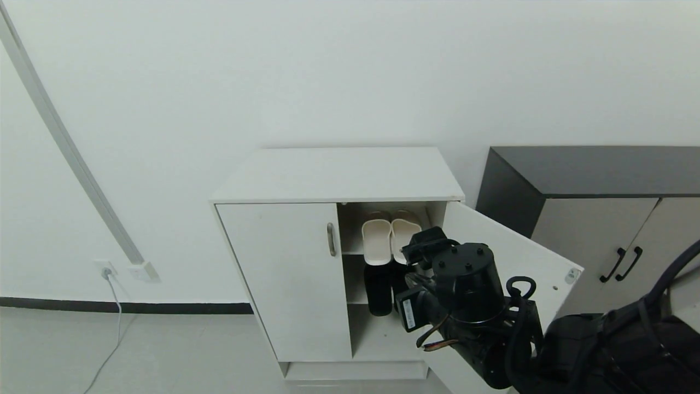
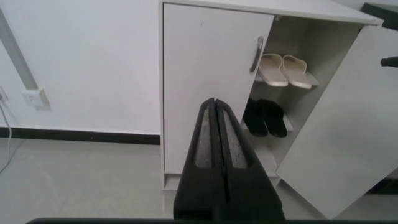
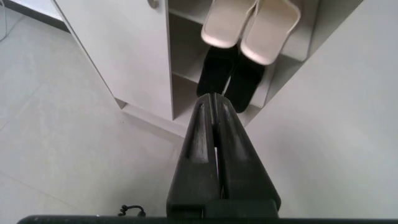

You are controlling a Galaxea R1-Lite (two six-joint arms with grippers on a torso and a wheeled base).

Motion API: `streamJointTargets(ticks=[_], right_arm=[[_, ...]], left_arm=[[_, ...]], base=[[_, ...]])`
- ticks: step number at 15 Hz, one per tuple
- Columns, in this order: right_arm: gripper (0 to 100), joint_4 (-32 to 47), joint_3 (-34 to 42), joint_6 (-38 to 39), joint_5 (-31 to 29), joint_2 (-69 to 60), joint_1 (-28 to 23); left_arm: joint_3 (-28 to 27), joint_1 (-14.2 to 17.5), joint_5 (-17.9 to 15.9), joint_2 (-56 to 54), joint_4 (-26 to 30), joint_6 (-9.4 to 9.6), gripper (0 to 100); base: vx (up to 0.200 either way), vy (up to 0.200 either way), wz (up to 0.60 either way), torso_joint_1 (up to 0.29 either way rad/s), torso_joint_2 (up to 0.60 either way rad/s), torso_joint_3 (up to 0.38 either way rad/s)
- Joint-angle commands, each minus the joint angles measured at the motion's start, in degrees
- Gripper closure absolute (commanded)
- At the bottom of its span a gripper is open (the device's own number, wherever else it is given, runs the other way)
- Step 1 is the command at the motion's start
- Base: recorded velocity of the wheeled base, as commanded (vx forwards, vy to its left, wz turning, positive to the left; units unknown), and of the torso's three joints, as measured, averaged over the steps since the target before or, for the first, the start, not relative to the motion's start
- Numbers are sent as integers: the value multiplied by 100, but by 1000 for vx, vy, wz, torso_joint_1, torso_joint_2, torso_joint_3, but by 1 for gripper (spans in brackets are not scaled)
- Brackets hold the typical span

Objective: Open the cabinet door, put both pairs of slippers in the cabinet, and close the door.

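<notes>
The white cabinet (image 1: 339, 174) stands against the wall with its left door (image 1: 284, 273) closed and its right door (image 1: 511, 262) swung open. A cream pair of slippers (image 1: 390, 238) lies on the upper shelf, and a black pair (image 1: 379, 290) on the shelf below. My right arm (image 1: 465, 290) hangs in front of the opening, beside the open door. My right gripper (image 3: 215, 102) is shut and holds nothing, just short of the black slippers (image 3: 230, 71) and cream slippers (image 3: 252, 25). My left gripper (image 2: 214, 106) is also shut and holds nothing, farther back, facing the closed door (image 2: 205, 68).
A dark-topped cabinet (image 1: 590, 169) with two handled doors stands to the right, close behind the open door. A wall socket (image 1: 106, 269) with a cable sits low on the left. Bare floor (image 1: 164, 350) stretches left of the white cabinet.
</notes>
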Motion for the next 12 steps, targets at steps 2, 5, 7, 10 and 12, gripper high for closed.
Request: streamJointTargets(ticks=[2,5,7,10,12], right_arm=[[100,-1,1,1,-1,34,3],[100,-1,1,1,-1,34,3],[100,-10,1,10,-1,25,-5],[100,-27,1,28,-1,16,-5],[100,-62,1,10,-1,16,-41]], left_arm=[[1,1,1,8,-4,-1,100],[1,1,1,-1,-4,-1,100],[1,1,1,8,-4,-10,100],[1,1,1,8,-4,-10,100],[1,1,1,8,-4,-1,100]], base=[[0,0,0,242,-554,-320],[0,0,0,258,-592,-331],[0,0,0,256,-569,-315],[0,0,0,196,-422,-234],[0,0,0,181,-388,-212]])
